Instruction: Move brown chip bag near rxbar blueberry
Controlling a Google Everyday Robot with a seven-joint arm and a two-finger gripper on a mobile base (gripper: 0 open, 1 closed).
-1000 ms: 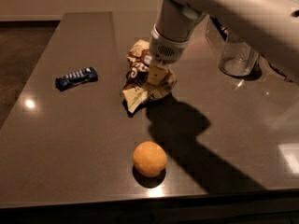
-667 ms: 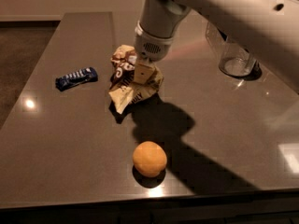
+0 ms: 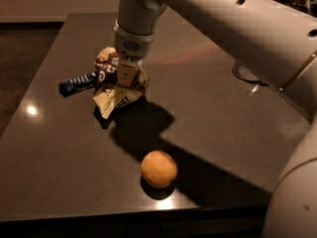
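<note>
Leaving the claw's [image 3: 125, 74] pinch, brown chip bag [image 3: 115, 97] beneath it, beside rxbar blueberry [image 3: 77, 84].

Tan gripper [image 3: 127, 76] letting go of brown-and-cream bag [image 3: 118, 99] — dark blue bar [image 3: 78, 84], white lettering — orange fruit [image 3: 158, 169], dark grey table [image 3: 208, 88].

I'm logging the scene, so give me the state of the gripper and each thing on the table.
Gripper: opening, letting go of the chip bag, over the table's left half.
Chip bag: crumpled, being released near its top, right beside the bar.
Bar: wrapped, lying flat, left of the bag.
Orange: whole, resting alone near the front edge.
</note>
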